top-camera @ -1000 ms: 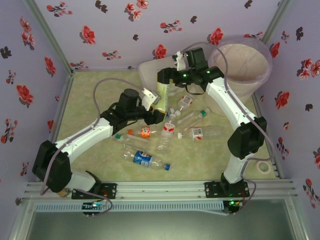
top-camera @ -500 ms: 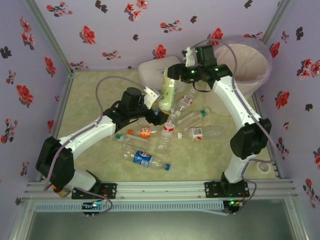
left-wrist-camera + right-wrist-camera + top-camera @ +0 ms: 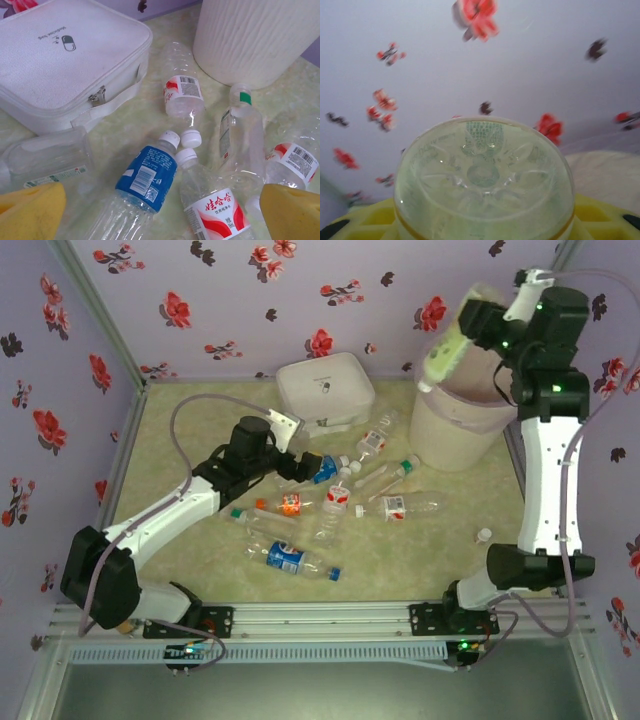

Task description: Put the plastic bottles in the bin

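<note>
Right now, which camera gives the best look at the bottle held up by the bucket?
The top view: the yellowish bottle shows nearly full length in the right gripper, at the bin's rim. The right wrist view gives its round base, close up.

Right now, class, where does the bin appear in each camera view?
Top external: bin, far right, beneath the raised bottle.
Left wrist: its ribbed white wall, top right.
Right wrist: pale patch at the right edge, probably.
Shared landmark: the flowered wall.
</note>
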`<state>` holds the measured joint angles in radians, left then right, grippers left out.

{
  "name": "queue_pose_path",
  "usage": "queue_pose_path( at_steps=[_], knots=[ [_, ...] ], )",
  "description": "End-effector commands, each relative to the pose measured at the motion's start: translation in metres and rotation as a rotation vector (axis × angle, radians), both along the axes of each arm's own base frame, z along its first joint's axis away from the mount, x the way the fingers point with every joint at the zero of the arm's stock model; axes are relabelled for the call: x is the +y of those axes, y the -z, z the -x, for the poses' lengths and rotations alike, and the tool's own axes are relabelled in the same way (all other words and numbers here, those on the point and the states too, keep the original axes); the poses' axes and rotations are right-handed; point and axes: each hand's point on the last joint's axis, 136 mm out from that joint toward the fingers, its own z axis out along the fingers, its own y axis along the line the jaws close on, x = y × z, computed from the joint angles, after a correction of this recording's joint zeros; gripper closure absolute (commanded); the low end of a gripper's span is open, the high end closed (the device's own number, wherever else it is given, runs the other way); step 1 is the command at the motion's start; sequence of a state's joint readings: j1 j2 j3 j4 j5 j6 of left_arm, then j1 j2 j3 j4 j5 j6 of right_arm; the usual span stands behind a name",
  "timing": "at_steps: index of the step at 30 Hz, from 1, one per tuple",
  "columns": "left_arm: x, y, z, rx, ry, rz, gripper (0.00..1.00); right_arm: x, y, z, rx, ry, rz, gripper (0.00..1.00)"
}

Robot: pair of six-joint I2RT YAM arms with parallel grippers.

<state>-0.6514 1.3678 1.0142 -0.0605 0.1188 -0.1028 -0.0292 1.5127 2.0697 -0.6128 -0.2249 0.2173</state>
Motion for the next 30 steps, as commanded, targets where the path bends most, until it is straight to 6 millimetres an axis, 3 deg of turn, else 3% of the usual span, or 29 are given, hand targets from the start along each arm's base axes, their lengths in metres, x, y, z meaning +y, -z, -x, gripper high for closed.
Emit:
queue_pose_path(
  at_steps=[1, 4, 7, 18, 23, 30],
  knots=[
    [0.005, 0.005, -0.005, 0.019, -0.044, 0.004, 0.0, -0.045, 0.0, -0.012, -0.022, 0.197, 0.157, 0.95],
    [0.008, 0.008, -0.007, 0.032, -0.059, 0.007, 0.0, -0.067, 0.01, -0.022, 0.003, 0.276, 0.213, 0.95],
    [0.012, 0.015, -0.011, 0.061, -0.093, 0.008, 0.0, -0.074, 0.032, -0.041, 0.07, 0.289, 0.235, 0.95],
    [0.028, 0.035, -0.027, 0.132, -0.203, -0.03, 0.0, -0.078, 0.151, -0.102, 0.378, 0.257, 0.237, 0.93],
    [0.037, 0.044, -0.034, 0.169, -0.256, -0.024, 0.0, -0.07, 0.209, -0.112, 0.524, 0.217, 0.177, 0.87],
    [0.055, 0.077, -0.043, 0.281, -0.349, -0.031, 0.0, -0.058, 0.286, -0.114, 0.688, 0.19, 0.143, 0.77]
  ],
)
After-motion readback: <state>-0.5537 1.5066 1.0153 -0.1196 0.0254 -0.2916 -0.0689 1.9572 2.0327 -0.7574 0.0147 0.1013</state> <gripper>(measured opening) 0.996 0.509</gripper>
